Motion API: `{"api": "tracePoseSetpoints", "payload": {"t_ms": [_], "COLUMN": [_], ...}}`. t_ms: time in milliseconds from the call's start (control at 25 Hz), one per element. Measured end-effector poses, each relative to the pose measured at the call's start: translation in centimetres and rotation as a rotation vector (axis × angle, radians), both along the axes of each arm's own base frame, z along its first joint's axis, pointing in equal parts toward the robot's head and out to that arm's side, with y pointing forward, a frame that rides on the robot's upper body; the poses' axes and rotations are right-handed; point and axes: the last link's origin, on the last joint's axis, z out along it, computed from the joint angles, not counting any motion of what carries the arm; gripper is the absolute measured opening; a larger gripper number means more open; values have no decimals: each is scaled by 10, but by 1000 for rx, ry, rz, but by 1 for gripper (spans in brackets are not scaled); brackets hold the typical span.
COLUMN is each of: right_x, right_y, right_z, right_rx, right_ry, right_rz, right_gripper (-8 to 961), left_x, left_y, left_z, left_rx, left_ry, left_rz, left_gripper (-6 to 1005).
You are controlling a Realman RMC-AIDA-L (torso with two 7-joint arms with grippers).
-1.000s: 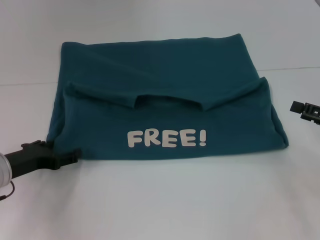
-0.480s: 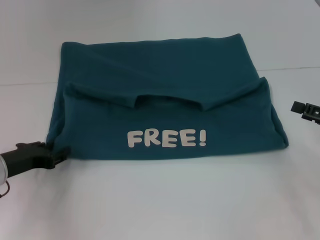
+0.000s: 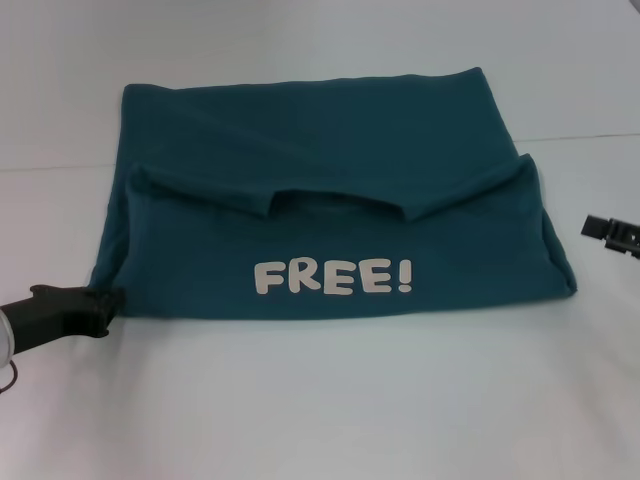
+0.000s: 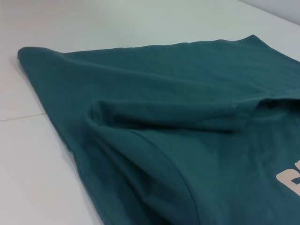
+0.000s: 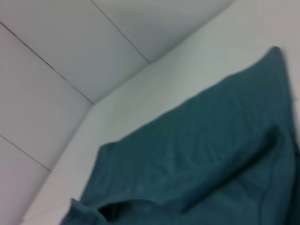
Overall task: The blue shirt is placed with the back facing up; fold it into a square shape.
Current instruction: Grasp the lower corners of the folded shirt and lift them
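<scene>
The blue shirt [image 3: 330,150] lies on the white table, folded into a wide rectangle. Its near half is folded up over the far half, with the neckline and sleeves in the middle and a white "FREE!" print [image 3: 333,277] facing up. My left gripper [image 3: 105,302] is low on the table at the shirt's near left corner, just touching or just off the fabric edge. My right gripper [image 3: 597,227] is off the shirt's right side, apart from it. The shirt also shows in the left wrist view [image 4: 187,93] and the right wrist view [image 5: 197,154].
The white table [image 3: 320,400] runs around the shirt, with bare surface in front and on both sides. A white wall [image 5: 47,70] rises behind the table's far edge.
My left gripper has stayed at the shirt's near left corner, and its jaws have partly closed. My right gripper has moved slightly down and outward. The shirt has not moved.
</scene>
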Motion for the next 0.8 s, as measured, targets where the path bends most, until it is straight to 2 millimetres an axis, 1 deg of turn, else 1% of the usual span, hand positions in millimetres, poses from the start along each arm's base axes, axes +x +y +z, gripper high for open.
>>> {"api": "tracePoseSetpoints", "payload": {"t_ms": [40,160,280,440,520,680,800], "right_x": [1,0,-3,-11,-14,-19,-22], "right_y": [1,7,18,35,42,51,53], "right_z": [-1,-4,-7,-16,-24,-41,-48], "right_rx": [-8,-24,-44,-73,-102,-165,-175], "right_ry": [-13,-39,-65,-121,-153,-207,-222], "right_rz": [-7,-19,-41,-58,-79,-130,-129], "right_gripper": [766,766,766,766,766,766,765], "left_x": [0,0,0,2,3,5,7], "left_y": [0,0,0,1,2,4,6], "left_z": [0,2,4,3,3,3,4], "left_rx": [0,5,8,4,2,2,3], "left_ry": [0,1,0,1,2,2,2], "left_rz": [0,0,-3,-9,-13,-18,-22], "left_gripper": [201,114,27,26,26,26,27]}}
